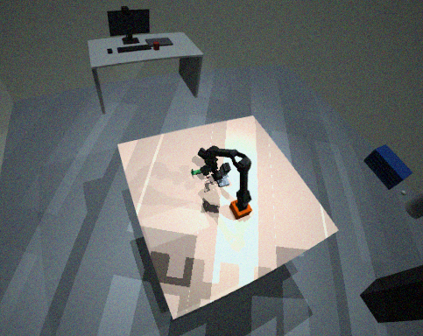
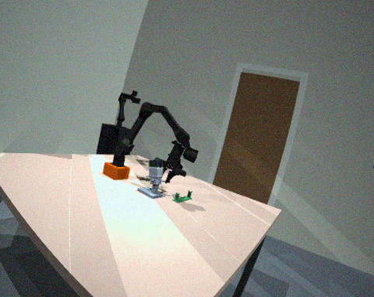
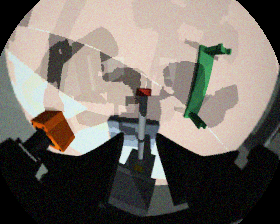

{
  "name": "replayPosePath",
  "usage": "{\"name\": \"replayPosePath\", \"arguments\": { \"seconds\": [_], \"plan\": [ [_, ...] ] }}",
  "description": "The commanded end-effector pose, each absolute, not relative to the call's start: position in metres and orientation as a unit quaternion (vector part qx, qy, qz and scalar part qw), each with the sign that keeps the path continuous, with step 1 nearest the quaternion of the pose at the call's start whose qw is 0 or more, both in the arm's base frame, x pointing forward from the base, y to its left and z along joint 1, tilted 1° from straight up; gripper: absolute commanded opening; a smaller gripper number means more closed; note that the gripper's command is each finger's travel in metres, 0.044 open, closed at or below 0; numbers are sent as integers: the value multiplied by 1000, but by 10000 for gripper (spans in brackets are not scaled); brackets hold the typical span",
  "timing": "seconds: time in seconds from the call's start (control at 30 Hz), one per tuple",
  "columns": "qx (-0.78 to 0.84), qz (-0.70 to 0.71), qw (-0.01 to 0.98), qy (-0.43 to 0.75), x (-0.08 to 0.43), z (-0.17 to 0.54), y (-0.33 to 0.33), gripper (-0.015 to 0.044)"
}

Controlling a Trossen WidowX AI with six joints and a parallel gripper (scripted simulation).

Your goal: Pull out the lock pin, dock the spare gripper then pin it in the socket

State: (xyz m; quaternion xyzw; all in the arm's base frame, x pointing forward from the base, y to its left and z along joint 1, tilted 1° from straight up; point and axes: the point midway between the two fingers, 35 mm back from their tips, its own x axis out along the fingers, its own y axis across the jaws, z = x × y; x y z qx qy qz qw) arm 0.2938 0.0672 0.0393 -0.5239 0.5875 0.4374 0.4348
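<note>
The mount (image 2: 150,192) (image 3: 120,125) is a pale blue-grey plate with a short socket post. The spare gripper (image 2: 156,170) (image 3: 127,189) stands upright above that post, its lower end at the socket. The lock pin (image 3: 142,122) has a silver shaft and a small red head pointing away from the wrist camera. My gripper (image 3: 140,136) (image 2: 175,177) is partly open beside the spare gripper. In the wrist view the pin's shaft shows in the gap between my fingertips, with space on both sides. Whether the pin passes through the socket is hidden.
An empty green cradle (image 1: 195,172) (image 2: 183,199) (image 3: 201,82) with two upright ends lies beside the mount. The arm's orange base (image 1: 241,209) (image 2: 116,171) (image 3: 53,131) is on the mount's other side. Broad shadows cross the table (image 1: 293,210) (image 2: 143,247).
</note>
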Motion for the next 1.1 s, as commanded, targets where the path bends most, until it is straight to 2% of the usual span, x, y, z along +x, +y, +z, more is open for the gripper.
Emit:
{"name": "replayPosePath", "arguments": {
  "seconds": [0.0, 0.8, 1.07],
  "plan": [
    [-524, 437, 436, 587, 294, 47, 74, 200],
    [-532, 439, 424, 587, 296, 99, 108, 200],
    [-533, 439, 422, 587, 295, 94, 104, 410]
  ]
}}
